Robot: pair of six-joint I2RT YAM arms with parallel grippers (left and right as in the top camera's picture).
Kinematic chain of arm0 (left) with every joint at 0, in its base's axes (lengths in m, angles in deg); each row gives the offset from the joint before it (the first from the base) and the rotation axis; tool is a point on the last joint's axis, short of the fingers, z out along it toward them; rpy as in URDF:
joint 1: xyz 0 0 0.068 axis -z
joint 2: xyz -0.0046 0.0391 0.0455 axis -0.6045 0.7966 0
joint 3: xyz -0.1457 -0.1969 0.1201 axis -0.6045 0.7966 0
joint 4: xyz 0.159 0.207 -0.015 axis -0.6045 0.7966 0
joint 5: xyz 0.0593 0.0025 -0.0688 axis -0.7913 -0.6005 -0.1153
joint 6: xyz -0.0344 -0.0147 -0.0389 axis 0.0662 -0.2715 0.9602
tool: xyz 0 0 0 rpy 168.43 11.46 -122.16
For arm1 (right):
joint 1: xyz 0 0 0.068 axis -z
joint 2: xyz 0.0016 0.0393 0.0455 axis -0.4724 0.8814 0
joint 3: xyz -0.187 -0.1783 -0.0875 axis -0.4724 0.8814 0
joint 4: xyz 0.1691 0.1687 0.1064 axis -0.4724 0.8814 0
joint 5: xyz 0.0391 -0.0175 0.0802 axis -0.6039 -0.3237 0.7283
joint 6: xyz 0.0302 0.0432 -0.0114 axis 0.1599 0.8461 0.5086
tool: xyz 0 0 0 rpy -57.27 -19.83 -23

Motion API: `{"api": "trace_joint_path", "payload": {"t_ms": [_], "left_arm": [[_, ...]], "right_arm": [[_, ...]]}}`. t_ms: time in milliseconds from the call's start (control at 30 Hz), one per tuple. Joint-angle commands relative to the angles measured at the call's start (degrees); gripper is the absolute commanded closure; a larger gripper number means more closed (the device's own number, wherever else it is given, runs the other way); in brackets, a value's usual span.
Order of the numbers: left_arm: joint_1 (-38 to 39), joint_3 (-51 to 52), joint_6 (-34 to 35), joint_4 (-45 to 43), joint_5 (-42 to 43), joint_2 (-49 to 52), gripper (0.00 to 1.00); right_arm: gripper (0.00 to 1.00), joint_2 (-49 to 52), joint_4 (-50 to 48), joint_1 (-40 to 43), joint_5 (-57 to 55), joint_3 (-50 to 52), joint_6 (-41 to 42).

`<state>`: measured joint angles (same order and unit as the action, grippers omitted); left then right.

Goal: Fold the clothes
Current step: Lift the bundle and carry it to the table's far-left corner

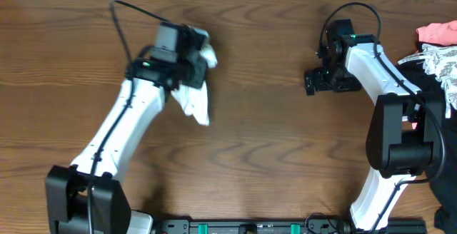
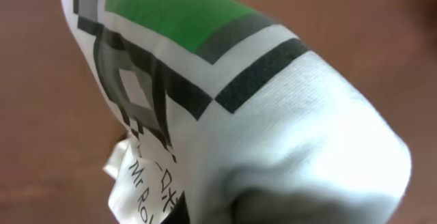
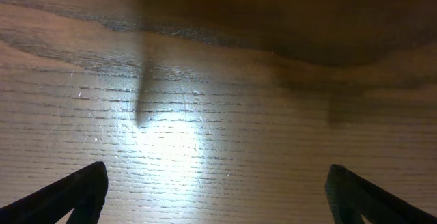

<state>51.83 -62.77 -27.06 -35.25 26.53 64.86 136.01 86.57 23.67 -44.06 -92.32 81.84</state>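
The jaws of the left gripper (image 1: 193, 48) are closed on a bunched white T-shirt (image 1: 194, 100), which wraps around the gripper's tip just left of the middle of the wooden surface (image 1: 271, 155). From the clamp, a tail of the cloth trails toward the near edge, alongside the forearm. It cannot be told whether its lower end rests on the wood. In the left wrist view the shirt fills about half the frame, showing a green label (image 2: 171, 9) bordered by black and grey squares, with some handwriting below it. The left arm (image 1: 121, 127) stretches diagonally from its base at the near left corner up to the shirt, its white link almost straight.

The jaws of the right gripper (image 1: 313, 83) stand wide apart and grip nothing. In the right wrist view the two dark fingers (image 3: 75, 193) sit at opposite lower corners, with bare, brightly lit wood grain between them. That gripper points straight down, well apart from the T-shirt. The right arm (image 1: 389, 113) rises from its base at the near right, then bends back on itself at the elbow. Behind it, at the right edge, lie a pink cloth (image 1: 435, 33) and a white lace cloth (image 1: 439, 63).
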Motion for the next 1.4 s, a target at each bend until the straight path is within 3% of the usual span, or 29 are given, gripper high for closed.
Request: {"api": "trace_joint_path", "payload": {"t_ms": [0,433,567,933,1367], "left_arm": [[-5.49,-4.59,-0.70,-3.80,8.24,-1.53,0.94],[-22.84,-6.23,2.08,-29.40,13.97,2.03,0.94],[-27.39,-6.23,11.13,-41.90,24.90,8.02,0.94],[-40.61,-6.23,39.89,-78.31,35.12,25.70,0.94],[-57.68,-6.21,37.88,-80.81,38.95,35.63,0.94]], "right_arm": [[0.01,0.39,-0.11,0.37,-0.42,0.33,0.81],[0.01,0.39,-3.34,0.37,-0.39,0.33,0.81],[0.01,0.39,-3.34,0.37,-0.39,0.33,0.81],[0.01,0.39,-3.34,0.37,-0.39,0.33,0.81],[0.01,0.39,-3.34,0.37,-0.39,0.33,0.81]]}}
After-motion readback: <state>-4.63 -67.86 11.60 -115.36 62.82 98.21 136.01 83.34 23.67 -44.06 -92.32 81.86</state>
